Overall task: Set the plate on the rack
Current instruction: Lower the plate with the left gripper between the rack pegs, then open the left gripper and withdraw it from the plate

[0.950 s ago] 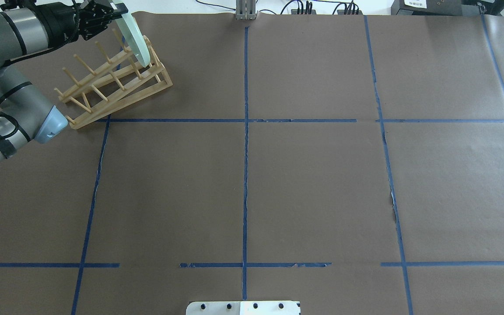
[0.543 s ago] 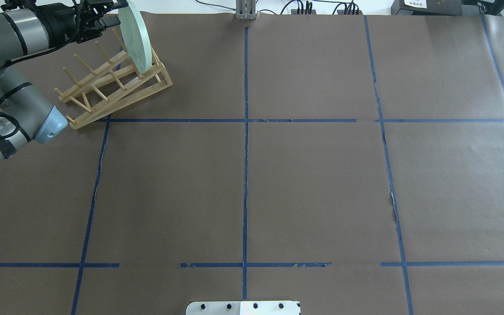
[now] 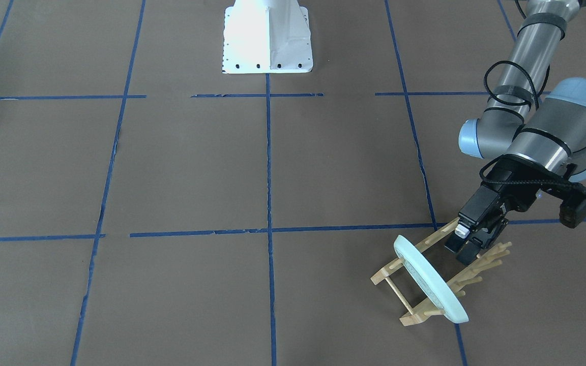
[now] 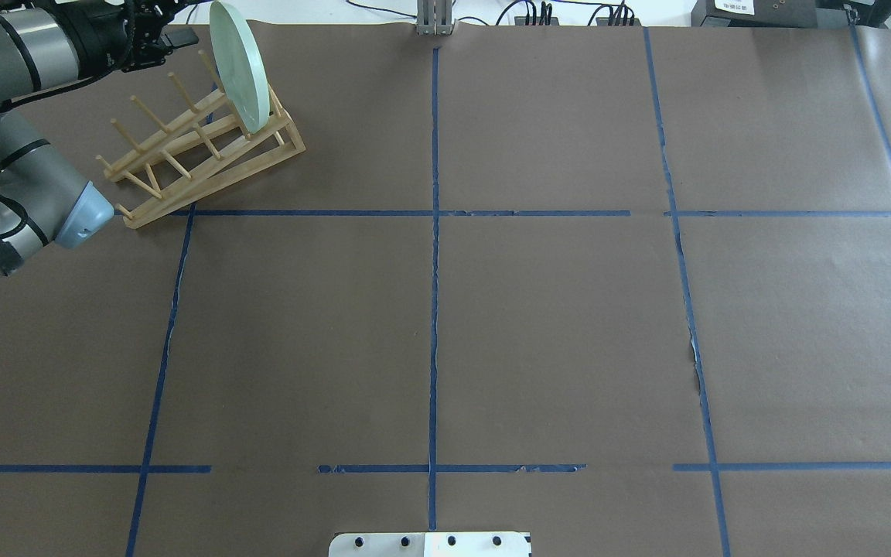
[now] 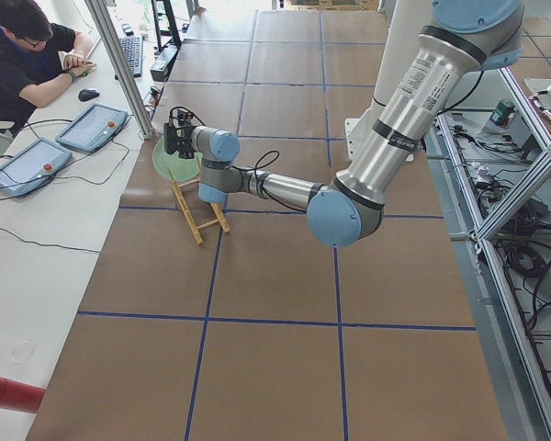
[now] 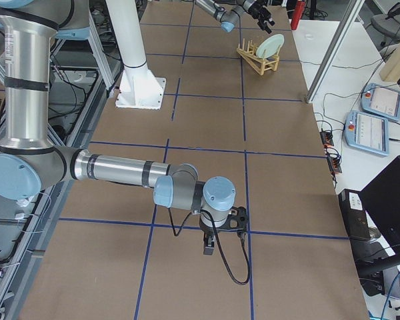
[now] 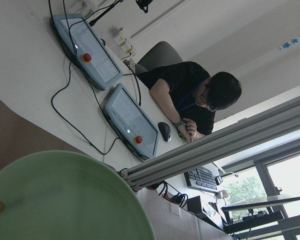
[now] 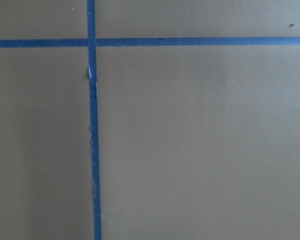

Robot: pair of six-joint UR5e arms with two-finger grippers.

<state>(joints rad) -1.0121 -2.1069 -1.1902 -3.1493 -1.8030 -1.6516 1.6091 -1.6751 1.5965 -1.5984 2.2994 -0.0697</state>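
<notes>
The pale mint-green plate (image 4: 238, 66) stands on edge between the pegs at the far end of the light wooden rack (image 4: 206, 155), at the table's far left. It leans slightly. In the front-facing view the plate (image 3: 433, 284) rests in the rack (image 3: 400, 300), and my left gripper (image 3: 463, 243) hangs open just behind it, apart from the rim. In the overhead view the left gripper (image 4: 182, 19) sits left of the plate's top. The left wrist view shows the plate's face (image 7: 55, 200) low in the frame. My right gripper (image 6: 209, 248) hangs low over bare paper; it is empty, but I cannot tell whether it is open or closed.
The rack stands near the table's far edge. The white robot base (image 3: 266, 40) is at the near middle. An operator (image 5: 32, 55) sits at a side desk with control pendants (image 5: 92, 124). Blue tape lines cross the brown paper.
My left gripper let go of the plate's top rim and drew back to the left. The plate tipped to lean more and now stands alone in the rack.
</notes>
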